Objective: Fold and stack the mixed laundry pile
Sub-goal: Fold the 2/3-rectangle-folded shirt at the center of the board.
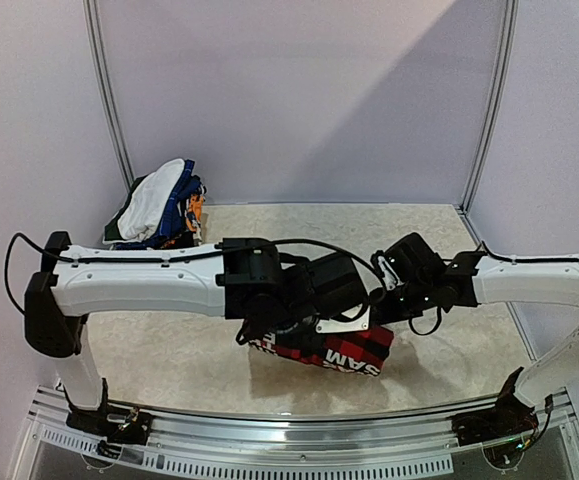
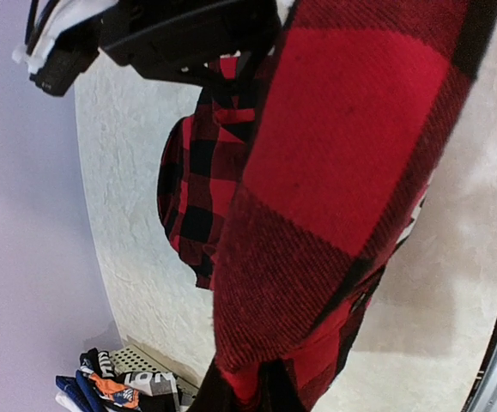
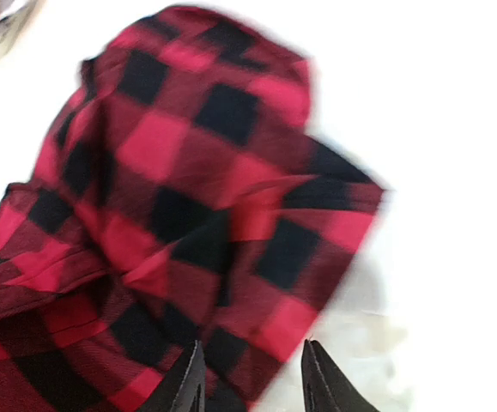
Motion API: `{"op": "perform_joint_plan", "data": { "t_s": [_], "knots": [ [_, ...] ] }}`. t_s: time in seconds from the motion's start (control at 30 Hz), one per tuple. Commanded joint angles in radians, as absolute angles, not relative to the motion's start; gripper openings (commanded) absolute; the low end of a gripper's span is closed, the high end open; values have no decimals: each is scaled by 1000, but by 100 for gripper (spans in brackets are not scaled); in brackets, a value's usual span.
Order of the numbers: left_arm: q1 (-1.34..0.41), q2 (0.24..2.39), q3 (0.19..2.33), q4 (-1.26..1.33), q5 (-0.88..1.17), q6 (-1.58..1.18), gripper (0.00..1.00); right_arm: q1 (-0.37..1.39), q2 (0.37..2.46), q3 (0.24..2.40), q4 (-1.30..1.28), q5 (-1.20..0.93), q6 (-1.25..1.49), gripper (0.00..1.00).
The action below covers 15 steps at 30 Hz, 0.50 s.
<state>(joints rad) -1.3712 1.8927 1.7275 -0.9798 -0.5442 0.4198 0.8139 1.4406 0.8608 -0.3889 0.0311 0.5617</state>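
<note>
**Clerk:** Item one, location?

**Checker:** Red-and-black plaid shirt (image 1: 324, 350), near-centre of the table (image 1: 429, 240), bunched under both wrists. A shadow beneath suggests it is partly raised. The rest of the laundry pile (image 1: 159, 205) is at the far-left corner, well apart; the left wrist view shows a white lattice basket (image 2: 136, 359) beside it.

**Clerk:** Orientation?

**Checker:** In the top view the long axis runs left to right, dipping slightly toward the right. White block lettering (image 1: 354, 362) is at the right end and reads upside down there, so the letter tops face the arm bases.

**Clerk:** End effectors?

**Checker:** Left gripper (image 1: 291, 320): plaid draped right over its camera, and it grips the shirt. Right gripper (image 3: 250, 367): fingers parted, shirt edge lying partly in the gap, no pinch visible. That view is blurred.

**Clerk:** Step in hand?

**Checker:** Judged as first garment separated and being opened out. No fold made, no stack begun.

**Clerk:** Next move requires?

**Checker:** Probably a hold at each end of the long axis, drawn apart until the cloth is taut. Then it can be laid flat before any crease, watching that loose folds do not stay trapped underneath.
</note>
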Motion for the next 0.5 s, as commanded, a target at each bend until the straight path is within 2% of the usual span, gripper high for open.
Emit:
{"op": "perform_joint_plan", "data": {
  "t_s": [0.0,0.3,0.47],
  "knots": [
    [-1310,1930,1775,-920,-490,503,0,787,1371,854,-500,236,610,41],
    [-1218,2039,1865,-893,-415,609,0,737,1220,776,-565,408,681,43],
    [-1161,2094,1903,-876,-398,645,0,723,1156,755,-575,430,686,43]
  ]
}}
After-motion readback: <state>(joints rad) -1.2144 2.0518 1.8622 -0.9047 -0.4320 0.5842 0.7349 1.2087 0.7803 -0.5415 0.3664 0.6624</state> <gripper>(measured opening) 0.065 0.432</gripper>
